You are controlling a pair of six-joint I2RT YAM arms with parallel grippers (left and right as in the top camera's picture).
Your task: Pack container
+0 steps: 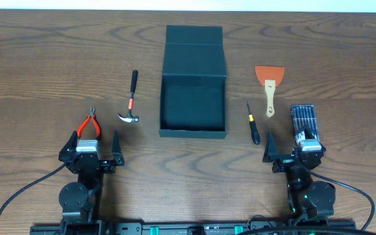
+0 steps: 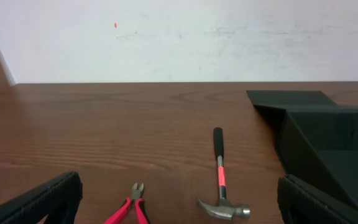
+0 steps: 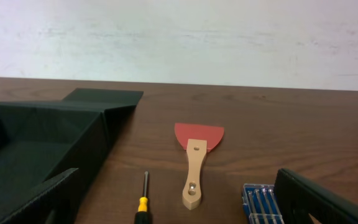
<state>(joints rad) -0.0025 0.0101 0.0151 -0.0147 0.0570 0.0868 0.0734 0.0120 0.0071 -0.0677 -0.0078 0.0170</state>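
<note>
The container (image 1: 193, 133) is a dark square box at the table's middle, empty inside, with its flap lid (image 1: 194, 42) laid open behind it. My left gripper (image 1: 93, 143) stands open at the front left, holding nothing. Just ahead of it lie red-handled pliers (image 1: 90, 124) and a hammer (image 1: 131, 101). My right gripper (image 1: 294, 145) stands open at the front right, also holding nothing. In the left wrist view the pliers (image 2: 132, 208) and hammer (image 2: 219, 180) lie between my spread fingers, with the container wall (image 2: 303, 149) to the right.
Right of the container lie a yellow-and-black screwdriver (image 1: 252, 124), a red scraper with a wooden handle (image 1: 269, 81) and a blue-and-black drill-bit case (image 1: 303, 121). The right wrist view shows the screwdriver (image 3: 143, 202), scraper (image 3: 196, 155), case (image 3: 261, 202) and container wall (image 3: 89, 149).
</note>
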